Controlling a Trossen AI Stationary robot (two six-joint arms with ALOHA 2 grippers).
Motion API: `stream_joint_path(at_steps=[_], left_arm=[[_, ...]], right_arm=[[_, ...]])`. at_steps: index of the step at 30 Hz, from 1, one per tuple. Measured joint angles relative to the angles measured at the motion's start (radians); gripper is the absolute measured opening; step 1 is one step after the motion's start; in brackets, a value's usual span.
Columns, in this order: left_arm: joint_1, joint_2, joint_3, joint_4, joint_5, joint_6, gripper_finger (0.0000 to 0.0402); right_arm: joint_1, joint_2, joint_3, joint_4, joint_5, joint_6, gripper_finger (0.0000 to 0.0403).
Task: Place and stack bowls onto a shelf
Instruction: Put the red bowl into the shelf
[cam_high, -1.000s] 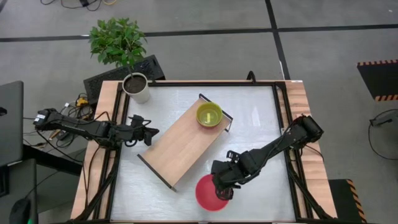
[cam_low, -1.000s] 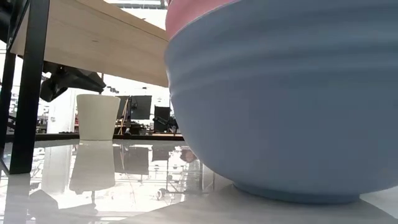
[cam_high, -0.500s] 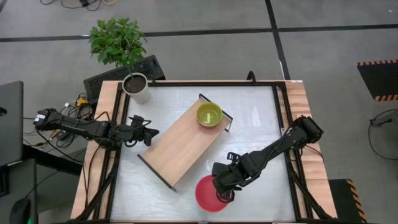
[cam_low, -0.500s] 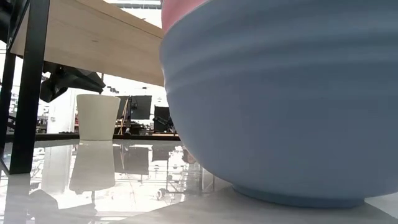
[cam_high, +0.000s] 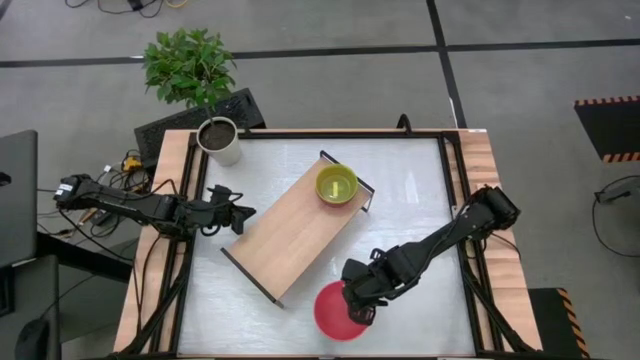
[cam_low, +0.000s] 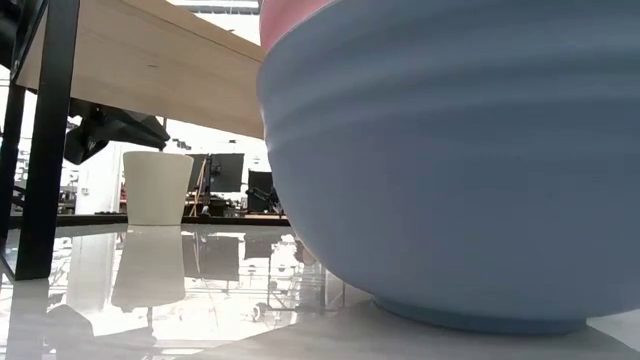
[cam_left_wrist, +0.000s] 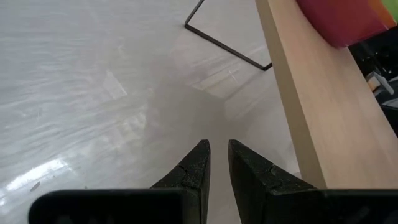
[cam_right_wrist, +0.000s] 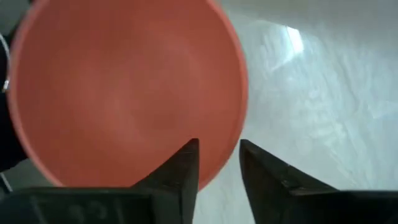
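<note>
A large red bowl (cam_high: 336, 314) sits nested in a blue bowl (cam_low: 450, 170) near the table's near edge; its pink-red rim (cam_low: 295, 15) shows above the blue wall. My right gripper (cam_right_wrist: 217, 152) hangs over the red bowl's right rim, open by a narrow gap. One finger is over the inside, the other outside. A small yellow-green bowl (cam_high: 336, 184) stands on the right end of the wooden shelf (cam_high: 290, 232). My left gripper (cam_left_wrist: 218, 152) is slightly open, well above the table beside the shelf's left long side. My right gripper comes at the red bowl from above, its fingers on either side of the rim (cam_right_wrist: 231, 149). The outer finger (cam_right_wrist: 252, 158) stands close against the rim. I cannot tell whether either finger touches it. The bowl rests in the blue bowl, which stands on the table.
A white plant pot (cam_high: 219, 141) with soil stands at the table's far left corner. The shelf lies slantwise across the table's middle, with black frames (cam_high: 349, 175) at its ends. Bare table (cam_high: 420, 190) lies right of the shelf.
The stacked bowls have shifted a little toward the table's near edge, as the low view shows, then stayed still. My right gripper has edged slightly toward the near edge over the red bowl's rim.
</note>
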Motion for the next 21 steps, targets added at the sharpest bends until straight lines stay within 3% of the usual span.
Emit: stream_joint_path(at_steps=[6, 15, 21], left_arm=[[0.0, 0.0, 0.0, 0.003, 0.001, -0.001, 0.0043], [0.0, 0.0, 0.0, 0.002, 0.002, -0.003, 0.0043], [0.0, 0.0, 0.0, 0.004, 0.005, -0.02, 0.0043]], right_arm=[[-0.007, 0.012, -0.015, -0.018, 0.003, 0.015, 0.0158], [-0.004, 0.034, -0.016, 0.0, -0.043, -0.013, 0.0101], [-0.014, 0.032, -0.016, -0.002, -0.044, -0.032, 0.0028]])
